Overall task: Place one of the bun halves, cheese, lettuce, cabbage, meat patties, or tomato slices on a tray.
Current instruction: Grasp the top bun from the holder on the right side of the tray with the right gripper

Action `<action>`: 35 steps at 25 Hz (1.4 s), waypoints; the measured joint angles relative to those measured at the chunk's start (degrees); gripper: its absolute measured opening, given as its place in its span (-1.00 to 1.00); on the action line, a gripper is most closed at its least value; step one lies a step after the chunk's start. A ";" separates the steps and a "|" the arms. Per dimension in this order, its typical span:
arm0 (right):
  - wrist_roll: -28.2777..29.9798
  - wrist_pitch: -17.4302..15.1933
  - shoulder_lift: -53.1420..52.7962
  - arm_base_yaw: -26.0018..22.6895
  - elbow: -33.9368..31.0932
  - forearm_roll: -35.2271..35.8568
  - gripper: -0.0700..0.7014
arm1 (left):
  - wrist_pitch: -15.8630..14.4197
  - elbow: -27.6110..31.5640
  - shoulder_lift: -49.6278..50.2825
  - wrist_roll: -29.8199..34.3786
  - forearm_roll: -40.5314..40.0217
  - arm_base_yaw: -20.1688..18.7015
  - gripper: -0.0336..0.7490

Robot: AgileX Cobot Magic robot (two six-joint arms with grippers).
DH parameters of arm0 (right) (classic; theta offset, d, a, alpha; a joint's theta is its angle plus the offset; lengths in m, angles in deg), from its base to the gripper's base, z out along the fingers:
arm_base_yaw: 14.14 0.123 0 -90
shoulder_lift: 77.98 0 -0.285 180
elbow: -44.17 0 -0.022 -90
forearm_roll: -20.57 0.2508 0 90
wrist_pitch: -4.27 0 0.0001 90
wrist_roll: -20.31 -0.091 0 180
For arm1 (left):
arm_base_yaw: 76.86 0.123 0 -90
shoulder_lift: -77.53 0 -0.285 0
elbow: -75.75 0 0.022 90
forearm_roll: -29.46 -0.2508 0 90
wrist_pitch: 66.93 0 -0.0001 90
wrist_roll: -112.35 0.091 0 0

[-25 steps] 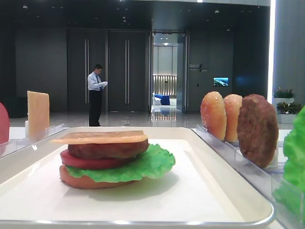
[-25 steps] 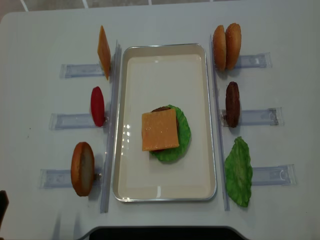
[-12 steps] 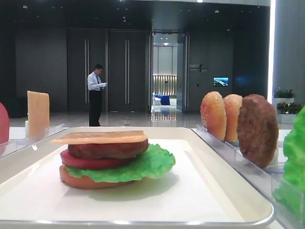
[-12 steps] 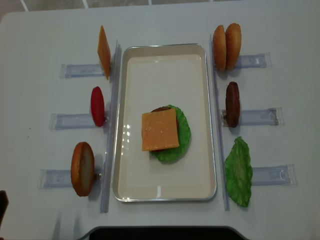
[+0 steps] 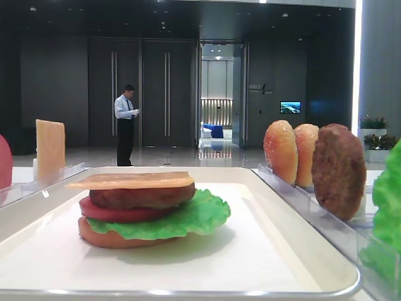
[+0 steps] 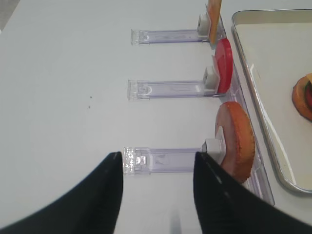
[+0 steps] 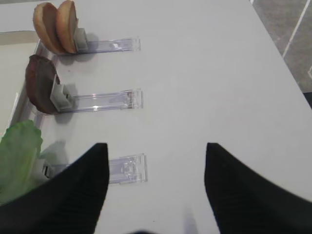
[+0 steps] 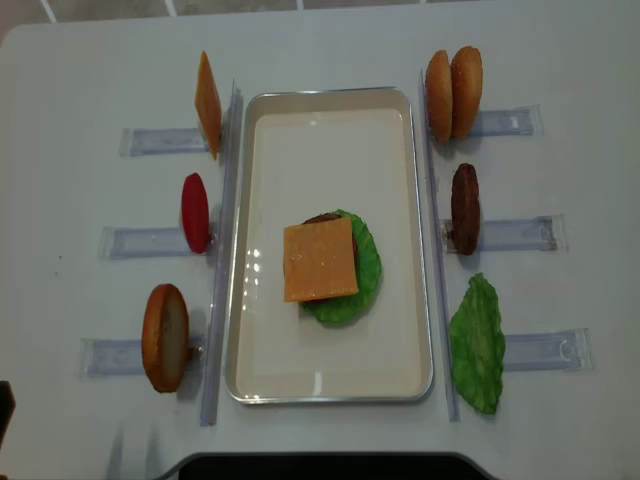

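On the white tray sits a stack: a flat bun, lettuce, tomato, a meat patty, and a cheese square on top. Left of the tray, upright in clear racks, stand a cheese slice, a tomato slice and a bun half. To its right stand two bun halves, a meat patty and a lettuce leaf. My left gripper hangs open and empty over the table, left of the bun half. My right gripper is open and empty, right of the lettuce.
Long clear rails run along both sides of the tray. Short clear racks reach outward from the rails toward the table's sides. A man stands far off in the hall behind.
The tray and the food have not moved. My left gripper's jaws have narrowed a little and still stand apart.
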 joint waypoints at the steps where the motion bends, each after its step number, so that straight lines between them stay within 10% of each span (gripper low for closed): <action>1: 0.00 0.00 0.00 0.00 0.00 0.15 0.25 | 0.00 0.00 0.00 0.00 0.00 0.00 0.01; 9: 0.64 0.00 0.82 0.00 0.00 1.24 0.25 | 0.00 0.00 0.00 0.00 0.00 0.00 0.01; 15: 1.51 3.65 21.03 0.00 2.02 1.36 0.25 | 0.00 0.00 0.00 0.00 0.00 0.00 -0.08; 23: 4.21 9.33 57.85 0.00 17.89 1.48 0.25 | 0.00 0.00 0.00 0.00 0.00 0.00 -0.17; 35: 5.58 10.28 83.87 0.00 39.19 1.48 0.25 | 0.00 0.00 0.00 0.00 0.00 0.00 -0.24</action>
